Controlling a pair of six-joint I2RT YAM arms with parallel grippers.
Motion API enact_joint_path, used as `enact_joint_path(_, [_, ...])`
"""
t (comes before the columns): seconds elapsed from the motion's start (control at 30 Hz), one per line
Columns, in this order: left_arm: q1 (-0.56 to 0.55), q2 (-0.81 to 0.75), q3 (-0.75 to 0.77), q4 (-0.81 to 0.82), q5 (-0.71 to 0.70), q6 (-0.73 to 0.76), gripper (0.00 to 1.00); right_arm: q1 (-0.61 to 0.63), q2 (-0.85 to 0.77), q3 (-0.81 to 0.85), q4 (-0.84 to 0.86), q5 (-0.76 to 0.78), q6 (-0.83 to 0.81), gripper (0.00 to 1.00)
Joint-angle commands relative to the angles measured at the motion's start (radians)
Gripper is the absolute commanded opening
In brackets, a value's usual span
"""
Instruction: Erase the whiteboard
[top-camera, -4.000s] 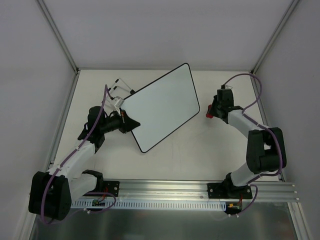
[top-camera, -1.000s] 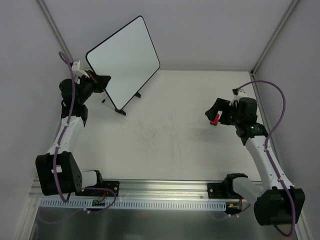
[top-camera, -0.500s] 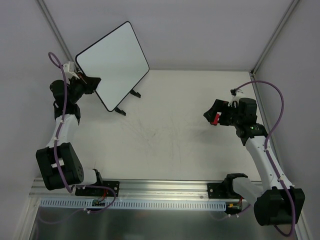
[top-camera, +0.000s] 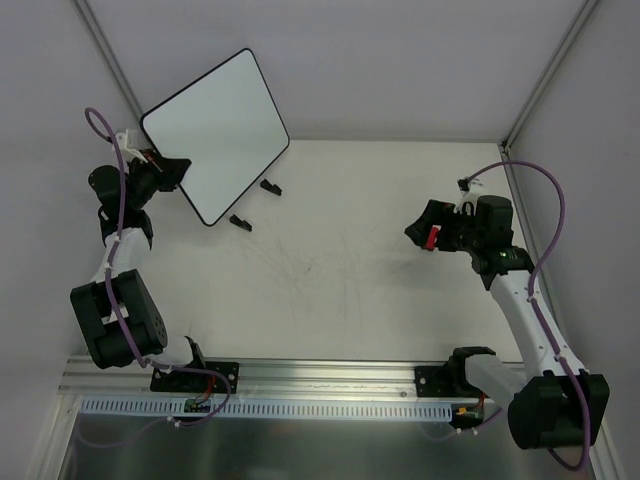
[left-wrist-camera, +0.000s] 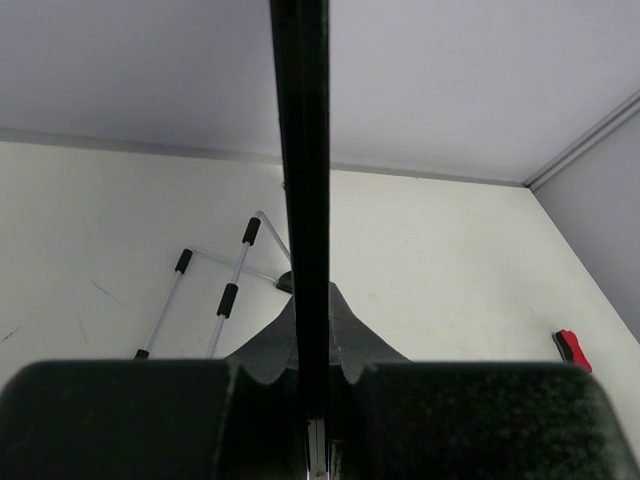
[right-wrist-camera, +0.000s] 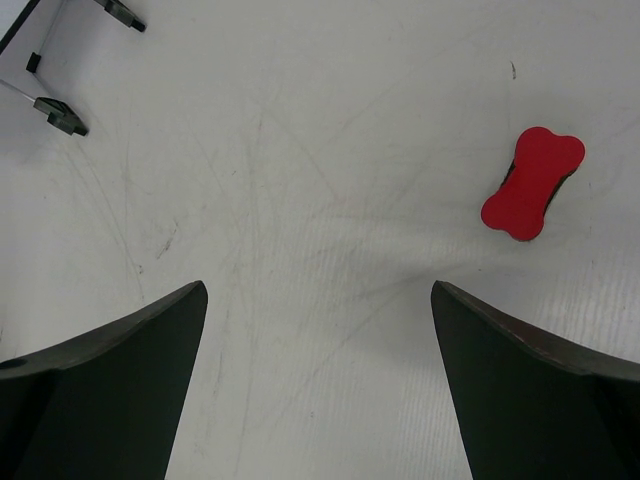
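The whiteboard (top-camera: 215, 135) is held tilted at the far left corner, its face white with no marks that I can see. My left gripper (top-camera: 172, 170) is shut on the board's left edge. In the left wrist view that black rim (left-wrist-camera: 300, 200) runs edge-on up from my left gripper (left-wrist-camera: 312, 340). My right gripper (top-camera: 420, 228) hovers over the right of the table, open and holding nothing. In the right wrist view it (right-wrist-camera: 318, 290) stands wide, with the small red eraser (right-wrist-camera: 533, 183) lying on the table outside the right finger.
The separate stand's black feet (top-camera: 240, 222) rest on the table below the board's lower edge, and the stand's wire legs (left-wrist-camera: 235, 285) show in the left wrist view. The red eraser (top-camera: 432, 238) lies by the right gripper. Grey walls and a metal frame enclose the table (top-camera: 330, 290).
The left arm has swung the whiteboard further left and back toward the corner. The right arm has risen and opened.
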Motion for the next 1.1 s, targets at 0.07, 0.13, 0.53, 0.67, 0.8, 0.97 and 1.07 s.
enact_joint_path(0.07, [0.018,-0.015,-0.007,0.296,0.046,-0.034,0.00,-0.007,0.012,0.018,0.005,-0.029,-0.015,0.99])
enact_joint_path(0.13, [0.024,-0.002,-0.015,0.302,0.064,-0.033,0.00,-0.007,0.015,0.018,0.004,-0.034,-0.017,0.99])
enact_joint_path(0.53, [0.060,0.068,-0.059,0.342,0.133,0.006,0.00,-0.007,0.017,0.017,0.005,-0.052,-0.015,0.99])
enact_joint_path(0.67, [0.068,0.093,-0.070,0.340,0.162,0.024,0.00,-0.007,0.017,0.017,0.001,-0.057,-0.015,0.99])
enact_joint_path(0.8, [0.076,0.119,-0.099,0.340,0.190,0.038,0.00,-0.007,0.015,0.014,0.001,-0.060,-0.015,0.99])
enact_joint_path(0.97, [0.088,0.134,-0.142,0.330,0.220,0.064,0.00,-0.009,0.020,0.007,0.002,-0.060,-0.017,0.99])
enact_joint_path(1.07, [0.088,0.125,-0.174,0.319,0.222,0.073,0.00,-0.009,0.020,0.004,0.002,-0.057,-0.017,0.99])
